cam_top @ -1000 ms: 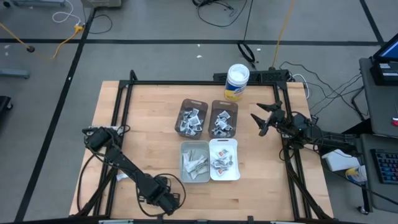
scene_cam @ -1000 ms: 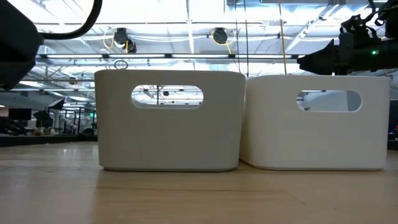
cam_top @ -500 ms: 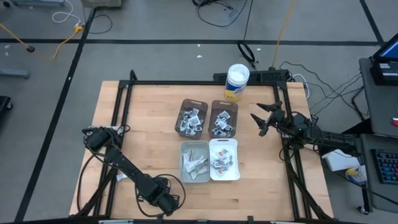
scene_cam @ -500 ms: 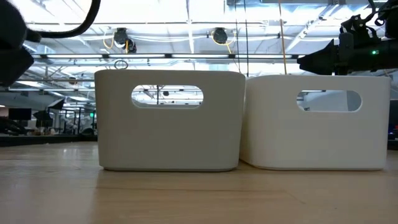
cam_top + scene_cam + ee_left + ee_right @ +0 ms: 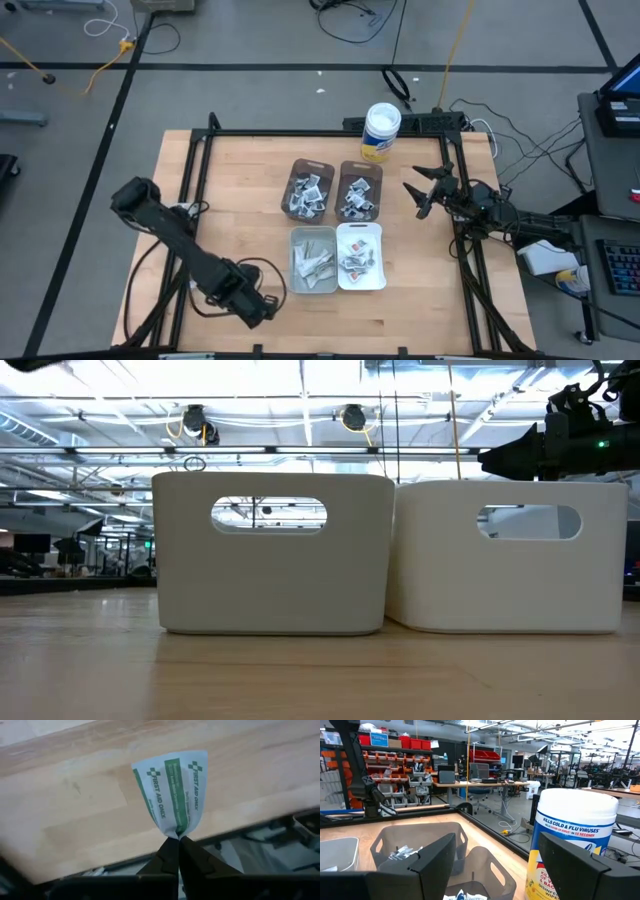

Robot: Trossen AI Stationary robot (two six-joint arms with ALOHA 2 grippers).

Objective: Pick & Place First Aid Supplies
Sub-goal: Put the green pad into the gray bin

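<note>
First aid packet point(image 5: 175, 795): white, with green stripes and "FIRST AID ONLY" print; pinched by its lower edge and lifted clear of the wooden table point(image 5: 240, 190).
Left gripper point(image 5: 176, 851): fingertips pressed together on the packet; in the high view it sits at the near left part of the table point(image 5: 252, 305), just left of the grey bin.
Right gripper point(image 5: 415, 196): fingers spread wide, holding nothing; it hovers at the table's right side, just right of the far bins and near the wipes tub point(image 5: 381, 132).
Other supplies: small packets lie in all four bins.
Bins: two brown bins point(image 5: 308, 189) at the far side, a grey bin point(image 5: 313, 260) and a white bin point(image 5: 361, 257) at the near side, packed close together in a square.
Low view: grey point(image 5: 272, 552) and white point(image 5: 512, 556) bin walls side by side, touching.
</note>
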